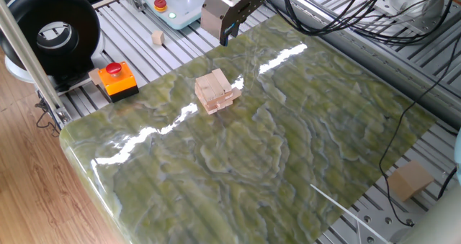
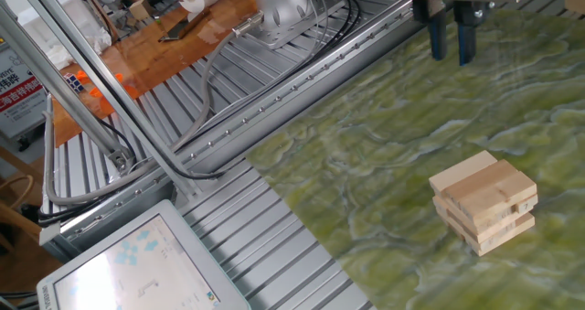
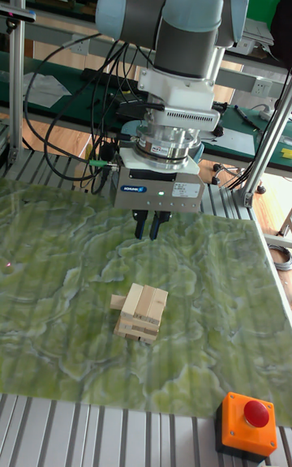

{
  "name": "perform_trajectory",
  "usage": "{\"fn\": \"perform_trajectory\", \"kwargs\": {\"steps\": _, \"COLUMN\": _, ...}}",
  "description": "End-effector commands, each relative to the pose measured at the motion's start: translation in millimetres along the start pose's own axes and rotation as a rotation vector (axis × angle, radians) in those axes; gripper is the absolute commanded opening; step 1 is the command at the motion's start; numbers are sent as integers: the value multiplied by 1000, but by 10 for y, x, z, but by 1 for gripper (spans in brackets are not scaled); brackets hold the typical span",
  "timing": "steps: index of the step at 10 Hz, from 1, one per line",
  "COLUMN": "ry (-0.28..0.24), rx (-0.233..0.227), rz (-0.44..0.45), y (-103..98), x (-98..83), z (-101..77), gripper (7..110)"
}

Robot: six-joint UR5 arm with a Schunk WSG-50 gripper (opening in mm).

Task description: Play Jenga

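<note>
The Jenga stack is a low pile of pale wooden bars in crosswise layers on the green marbled table. One bar sticks out a little from its side. My gripper hangs above the table behind the stack, well apart from it. Its dark fingers are drawn together with only a thin slit between them, and they hold nothing.
An orange box with a red button stands by the table's edge. A small wooden cube and a larger tan cube lie on the slatted frame. Cables run behind the arm; a black reel sits at far left.
</note>
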State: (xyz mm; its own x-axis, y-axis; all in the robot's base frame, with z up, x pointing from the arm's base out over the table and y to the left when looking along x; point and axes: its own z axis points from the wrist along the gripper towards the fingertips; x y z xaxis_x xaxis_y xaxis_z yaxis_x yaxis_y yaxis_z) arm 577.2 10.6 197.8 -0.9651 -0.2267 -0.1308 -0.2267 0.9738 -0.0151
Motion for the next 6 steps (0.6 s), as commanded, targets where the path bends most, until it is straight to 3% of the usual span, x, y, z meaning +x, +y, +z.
{"fn": "perform_trajectory", "kwargs": {"steps": 1, "ry": 57, "rx": -19, "rz": -177, "y": 36, "x": 144, "z": -13, "gripper": 7}}
{"fn": "perform_trajectory", "kwargs": {"steps": 5, "ry": 77, "rx": 16, "rz": -401, "y": -63, "x": 174, "z": -19, "gripper": 7}}
{"fn": "perform_trajectory", "kwargs": {"steps": 6, "ry": 72, "rx": 5, "rz": -398, "y": -35, "x": 170, "z": -32, "gripper": 7}}
